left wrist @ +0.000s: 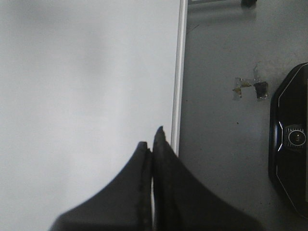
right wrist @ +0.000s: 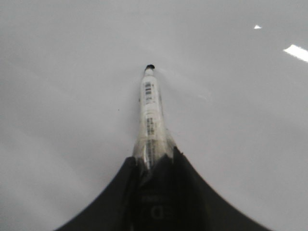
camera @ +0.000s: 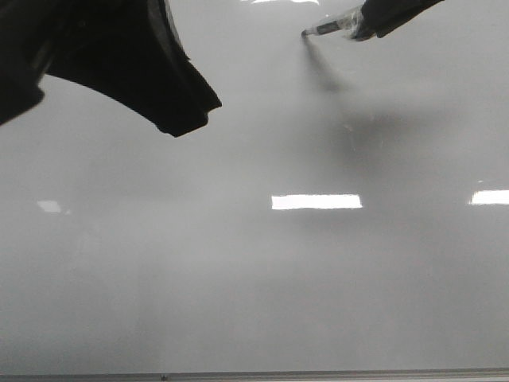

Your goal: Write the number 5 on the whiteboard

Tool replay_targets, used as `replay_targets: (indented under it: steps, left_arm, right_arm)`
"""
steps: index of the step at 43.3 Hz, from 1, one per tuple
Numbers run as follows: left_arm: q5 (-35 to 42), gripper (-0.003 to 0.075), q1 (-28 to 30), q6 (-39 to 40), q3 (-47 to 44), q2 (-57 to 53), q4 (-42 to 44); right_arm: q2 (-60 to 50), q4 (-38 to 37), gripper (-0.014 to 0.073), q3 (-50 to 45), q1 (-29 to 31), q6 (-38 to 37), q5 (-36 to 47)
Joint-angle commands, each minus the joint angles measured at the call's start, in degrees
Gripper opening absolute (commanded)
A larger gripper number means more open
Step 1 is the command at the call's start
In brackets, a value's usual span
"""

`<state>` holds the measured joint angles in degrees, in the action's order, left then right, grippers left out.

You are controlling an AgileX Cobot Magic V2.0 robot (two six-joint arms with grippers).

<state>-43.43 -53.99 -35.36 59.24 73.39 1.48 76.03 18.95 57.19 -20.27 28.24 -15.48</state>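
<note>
whiteboard (camera: 238, 278) fills nearly the whole front view, glossy and pale grey, with bright rectangular glare patches across its middle and a thin dark edge along the bottom. we see no drawn stroke on it anywhere; the surface looks unmarked in all three views.

right gripper (camera: 374, 20) comes in at the far right corner of the front view, and its two fingers are clamped around the barrel of a marker (camera: 334, 26). in the right wrist view the marker (right wrist: 150, 115) juts straight out from between the fingers (right wrist: 185, 192), white-bodied with printed black text and a small dark tip. the tip sits at or just above the board; we cannot tell whether it is touching. a soft shadow of the marker falls on the board just beside the tip.

left gripper (camera: 179, 119) hangs over the far left part of the board in the front view, a dark blurred shape. in the left wrist view its fingers (left wrist: 166, 163) are pressed together with nothing between them, poised over the board close to its pale framed edge (left wrist: 179, 77). beyond that edge lies a grey floor (left wrist: 216, 144) with a scrap of torn tape (left wrist: 250, 88) and a black device (left wrist: 290, 139) off to the side.
</note>
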Motion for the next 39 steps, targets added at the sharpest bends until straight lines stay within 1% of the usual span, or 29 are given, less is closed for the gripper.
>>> replay_targets:
  steps: [1, 10, 18, 24, 32, 35, 39]
  left_arm:
    - [2.9, -0.0020, -0.4, 0.5, 1.9, -1.7, -0.5]
    - [2.9, -0.0020, -0.4, 0.5, 1.9, -1.7, -0.5]
    - [2.9, -0.0020, -0.4, 0.5, 1.9, -1.7, -0.5]
    - [2.9, -0.0020, -0.4, 0.5, 1.9, -1.7, -0.5]
    - [3.0, -0.0020, -0.4, 0.5, 1.9, -1.7, -0.5]
    - [3.0, -0.0020, -0.4, 0.5, 1.9, -1.7, -0.5]
    - [3.0, -0.0020, -0.4, 0.5, 1.9, -1.7, -0.7]
  right_arm:
    - [-0.3, 0.8, -0.0060, 1.4, -0.8, 0.3, 1.5]
    - [2.6, 0.8, -0.0060, -0.6, -3.5, 0.3, 1.0]
    - [2.3, 1.2, -0.0060, -1.0, -3.5, 0.1, 1.3]
    - [0.2, 1.2, -0.0060, -2.5, -1.5, -0.7, 0.9]
    - [-2.7, 1.3, -0.0060, -7.5, 3.8, -0.7, 0.0]
    - [-3.0, 1.5, -0.0060, -9.3, 4.0, -0.7, 0.0]
    - [-2.4, 2.7, -0.0060, -10.9, 2.4, -0.7, 0.4]
